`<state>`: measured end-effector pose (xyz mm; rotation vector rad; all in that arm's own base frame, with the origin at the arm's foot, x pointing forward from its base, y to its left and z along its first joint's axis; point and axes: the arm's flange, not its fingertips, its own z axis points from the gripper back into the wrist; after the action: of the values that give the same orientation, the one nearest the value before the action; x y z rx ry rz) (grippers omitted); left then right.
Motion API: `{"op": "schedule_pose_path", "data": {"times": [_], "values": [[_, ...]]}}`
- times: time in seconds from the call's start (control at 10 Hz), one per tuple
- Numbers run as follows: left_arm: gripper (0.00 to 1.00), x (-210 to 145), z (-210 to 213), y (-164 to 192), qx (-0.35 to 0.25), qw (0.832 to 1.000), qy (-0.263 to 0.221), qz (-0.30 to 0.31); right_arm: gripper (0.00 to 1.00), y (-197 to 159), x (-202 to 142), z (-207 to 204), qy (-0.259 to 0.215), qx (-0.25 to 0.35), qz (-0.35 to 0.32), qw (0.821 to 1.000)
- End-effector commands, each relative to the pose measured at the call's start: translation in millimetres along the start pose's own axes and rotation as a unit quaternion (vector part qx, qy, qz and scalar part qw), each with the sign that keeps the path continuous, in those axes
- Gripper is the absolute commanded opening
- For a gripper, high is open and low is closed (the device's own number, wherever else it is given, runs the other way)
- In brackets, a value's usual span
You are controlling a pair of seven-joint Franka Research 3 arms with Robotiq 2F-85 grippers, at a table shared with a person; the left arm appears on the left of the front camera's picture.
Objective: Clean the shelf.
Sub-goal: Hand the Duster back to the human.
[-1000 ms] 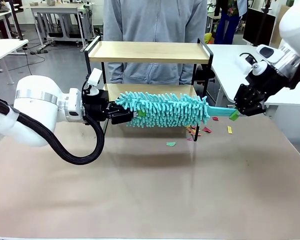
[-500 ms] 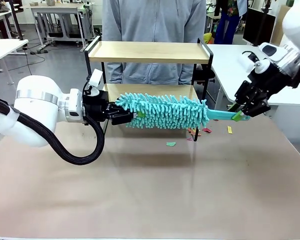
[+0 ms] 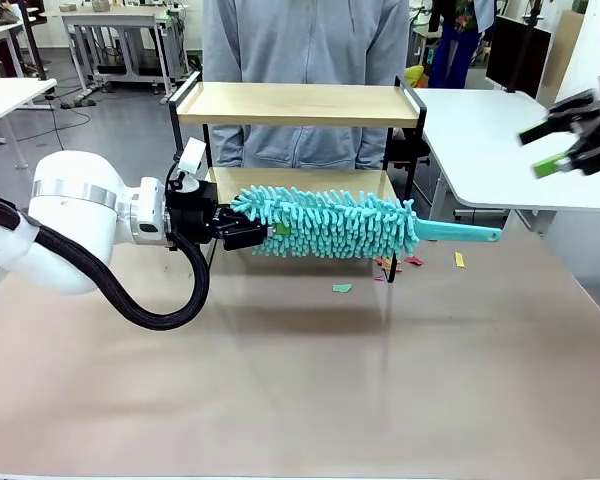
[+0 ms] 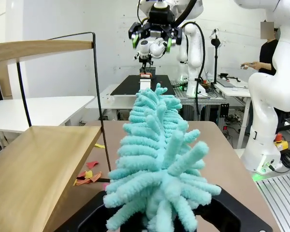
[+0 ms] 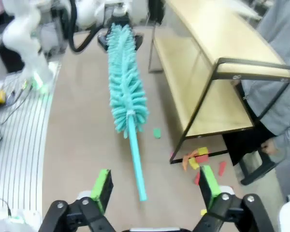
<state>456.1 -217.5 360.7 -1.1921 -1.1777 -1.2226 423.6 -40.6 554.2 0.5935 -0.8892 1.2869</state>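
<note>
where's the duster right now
In the front view the teal duster hangs level in front of the shelf's lower board, its fluffy end clamped in the left gripper, handle pointing toward the robot's right.

Duster [image 5: 127, 92] beside shelf [image 5: 217, 72], scraps [image 5: 199, 162] prob. paper

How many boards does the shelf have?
2: the top board at the frame's upper edge, and the lower board beneath it, partly behind the duster in the front view.
</note>
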Motion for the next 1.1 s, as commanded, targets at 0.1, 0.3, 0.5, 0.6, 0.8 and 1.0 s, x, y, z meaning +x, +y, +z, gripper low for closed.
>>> {"op": "schedule_pose_path", "data": {"times": [0.1, 0.3, 0.5, 0.6, 0.8, 1.0], "values": [[0.00, 3, -1, -1, -0.001, 1.000, 0.000, 0.000, 1.00, 7, -30, 41, -0.092, -0.057, -0.018, 0.994], [0.00, 3, -1, -1, -0.001, 1.000, 0.000, 0.000, 1.00, 13, -45, 57, -0.118, -0.077, -0.030, 0.990], [0.19, 0, 0, 0, 0.000, 1.000, 0.000, 0.000, 1.00, 7, -40, 65, -0.097, -0.072, -0.045, 0.992], [0.19, 17, 6, -2, 0.006, 1.000, -0.008, 0.003, 1.00, 7, -40, 65, -0.097, -0.072, -0.045, 0.992], [0.19, 64, 18, -6, 0.020, 0.999, -0.027, 0.020, 1.00, 7, -40, 65, -0.097, -0.072, -0.045, 0.992], [0.19, 122, 32, -7, 0.036, 0.997, -0.066, 0.028, 1.00, 7, -40, 65, -0.097, -0.072, -0.045, 0.992]]}}
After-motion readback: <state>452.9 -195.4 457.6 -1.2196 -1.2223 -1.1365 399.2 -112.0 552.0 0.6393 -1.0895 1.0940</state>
